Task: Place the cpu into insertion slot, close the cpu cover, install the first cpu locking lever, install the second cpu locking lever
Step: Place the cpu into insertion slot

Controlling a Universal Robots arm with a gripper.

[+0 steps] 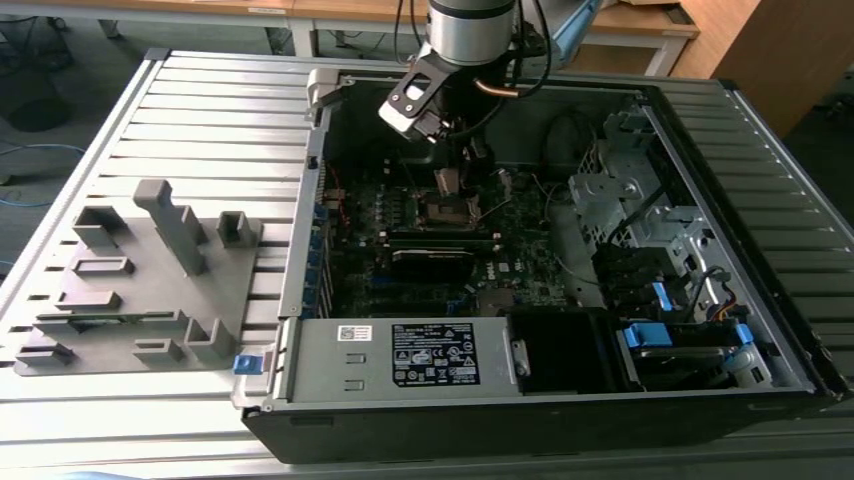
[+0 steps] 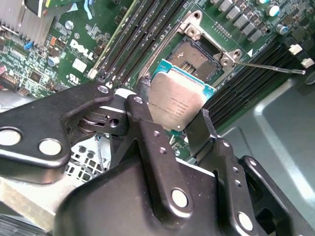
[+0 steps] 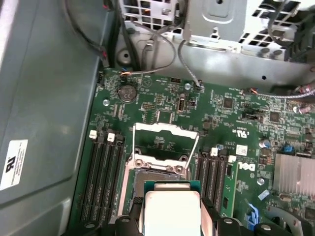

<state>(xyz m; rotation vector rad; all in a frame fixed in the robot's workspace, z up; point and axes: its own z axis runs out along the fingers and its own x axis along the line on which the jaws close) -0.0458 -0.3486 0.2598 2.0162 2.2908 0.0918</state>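
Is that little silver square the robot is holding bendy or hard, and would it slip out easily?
Probably hard: the cpu looks like a flat metal-faced plate and sits straight in the gripper. It may be slippery, since its face looks smooth and it's pinched only by its edges. Likely light, being so thin.

Clear drop into the open insertion slot [image 2: 193, 58], just beneath the cpu [image 2: 177, 98] pinched in the gripper [image 2: 172, 123]. Flanked on both sides by memory slot rows [image 3: 103, 172], close to the socket rim. Backed by the cpu cover [image 3: 165, 129], folded open beside the socket. Overhung on one row by a thin locking lever [image 2: 268, 66]. Walled by the grey case panel [image 3: 44, 98].
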